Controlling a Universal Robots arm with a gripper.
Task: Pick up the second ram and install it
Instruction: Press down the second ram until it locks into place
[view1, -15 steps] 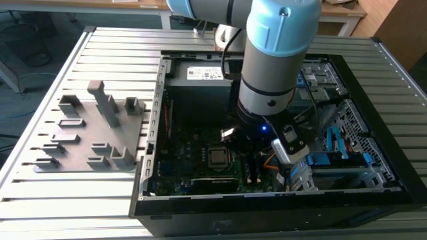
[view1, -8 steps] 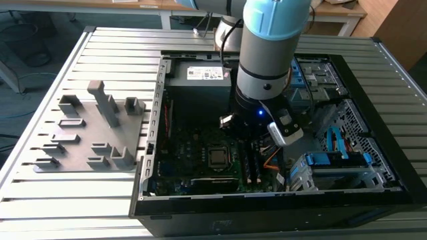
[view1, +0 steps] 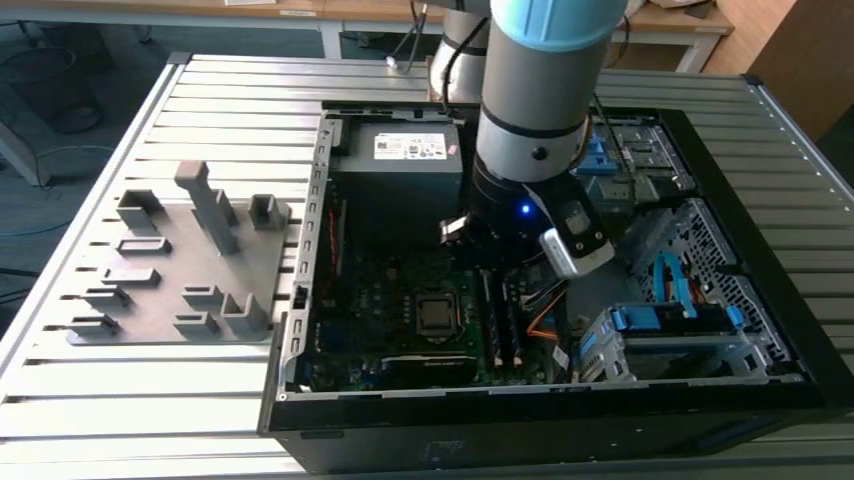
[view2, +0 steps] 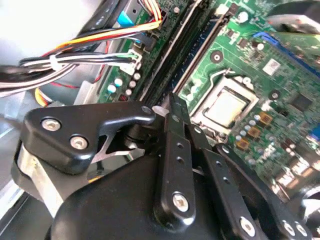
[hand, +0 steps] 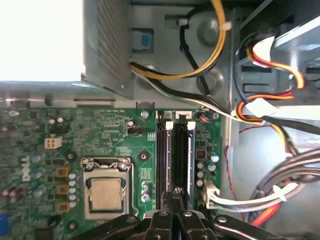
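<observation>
Gripper pressing down over the memory slots inside the open computer case (view1: 561, 400)

On the motherboard (hand: 65, 135) beside the CPU socket (hand: 106, 192), we see two dark sticks lying side by side in the slots; the second ram (hand: 181, 157) sits under the gripper (hand: 177, 197), whose fingers are drawn together at its end. We judge the risk to be uneven seating — an off-centre push could leave a latch unclipped or strain the board.

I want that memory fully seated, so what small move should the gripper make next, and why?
Probably a short push straight down. The gripper, fingers together, seems to sit over the end of the second ram, which stands in its slot beside the other stick. Whether it has clicked home I cannot tell.
</observation>
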